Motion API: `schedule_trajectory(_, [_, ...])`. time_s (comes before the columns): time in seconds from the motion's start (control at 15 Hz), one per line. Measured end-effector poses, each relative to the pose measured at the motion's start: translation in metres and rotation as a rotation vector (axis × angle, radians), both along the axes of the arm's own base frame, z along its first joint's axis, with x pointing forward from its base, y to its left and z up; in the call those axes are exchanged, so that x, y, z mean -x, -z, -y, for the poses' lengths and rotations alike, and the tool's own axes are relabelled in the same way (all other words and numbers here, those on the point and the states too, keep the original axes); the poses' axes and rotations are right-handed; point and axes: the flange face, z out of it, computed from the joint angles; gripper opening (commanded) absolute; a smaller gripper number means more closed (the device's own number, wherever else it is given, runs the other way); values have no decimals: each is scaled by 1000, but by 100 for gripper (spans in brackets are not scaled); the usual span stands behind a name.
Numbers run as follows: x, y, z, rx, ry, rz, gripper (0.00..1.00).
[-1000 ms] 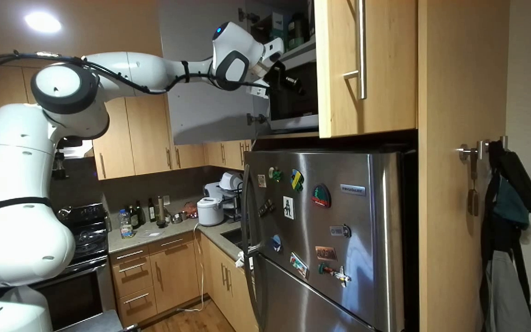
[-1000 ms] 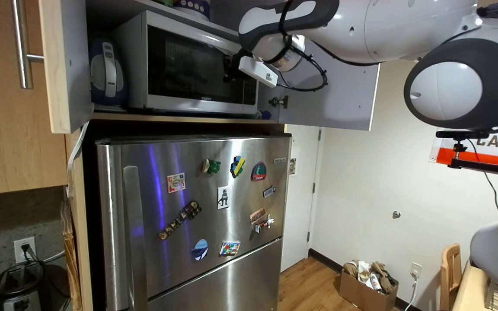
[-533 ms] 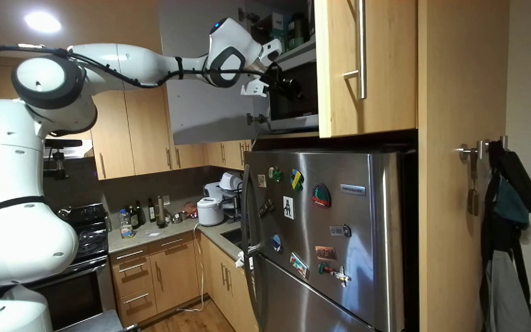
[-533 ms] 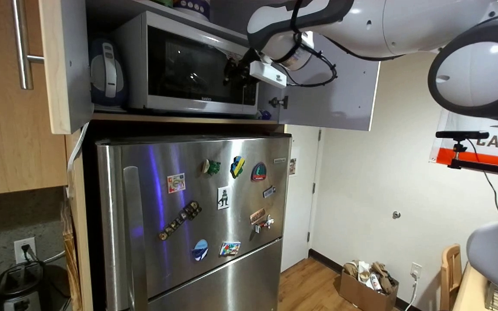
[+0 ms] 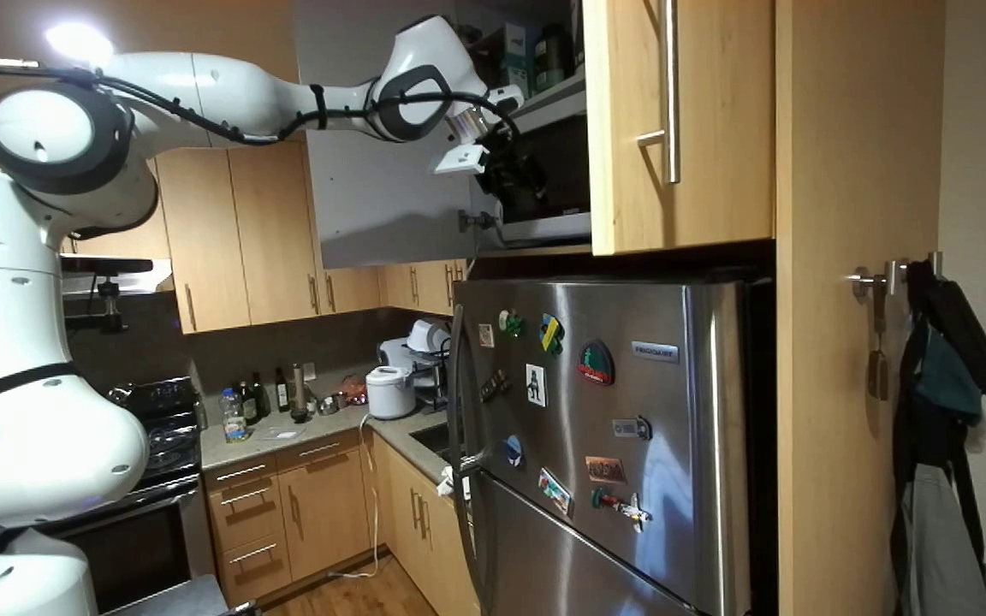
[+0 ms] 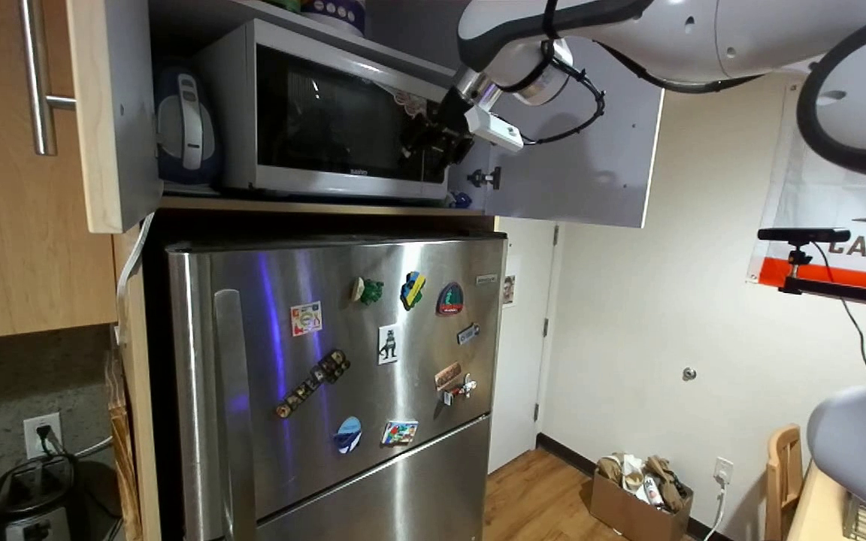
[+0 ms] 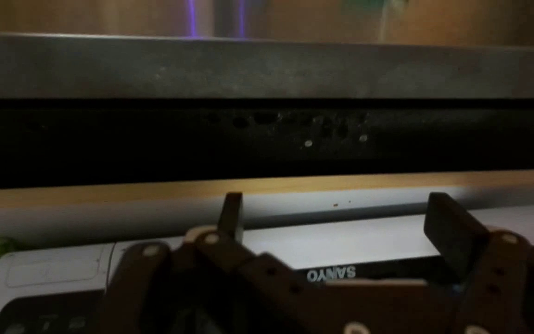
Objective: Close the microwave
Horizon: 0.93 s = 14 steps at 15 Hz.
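The microwave [image 6: 328, 120], silver with a dark glass window, stands on a shelf above the fridge. Its door sits flush with the body in an exterior view, and only part of its silver lower edge [image 5: 549, 228] shows from another angle. My black gripper [image 6: 425, 143] is in front of the microwave's right end, near the control panel, which it partly covers. In the wrist view the gripper [image 7: 334, 204] is open, its two fingers wide apart with nothing held. Between them appear the microwave's silver bottom strip [image 7: 341, 241] and an upside-down SANYO label. Contact with the door cannot be made out.
Cabinet doors swung outward flank the microwave, a grey-faced one [image 6: 568, 150] beside my arm and a wooden one [image 5: 681, 128] opposite. Below stands the steel fridge [image 6: 373, 315] with magnets. A blue-grey appliance [image 6: 189, 124] sits beside the microwave, and shelf items lie above it.
The hand has moved lower in front of the microwave, tipping downward. The gripper's fingers look wider apart. The microwave has not visibly moved.
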Motion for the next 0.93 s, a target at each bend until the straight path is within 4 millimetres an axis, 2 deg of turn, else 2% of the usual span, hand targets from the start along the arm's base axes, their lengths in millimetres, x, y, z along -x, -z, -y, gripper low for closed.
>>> schedule_trajectory(0.2, [6,1,3,12,-51,-47,100])
schedule_trajectory(0.6, [6,2,1,9,-58,-52,100])
schedule_trajectory(0.73, [4,14,-5,12,-76,-88,100])
schedule_trajectory(0.93, [3,47,-19,53,-131,-175,100])
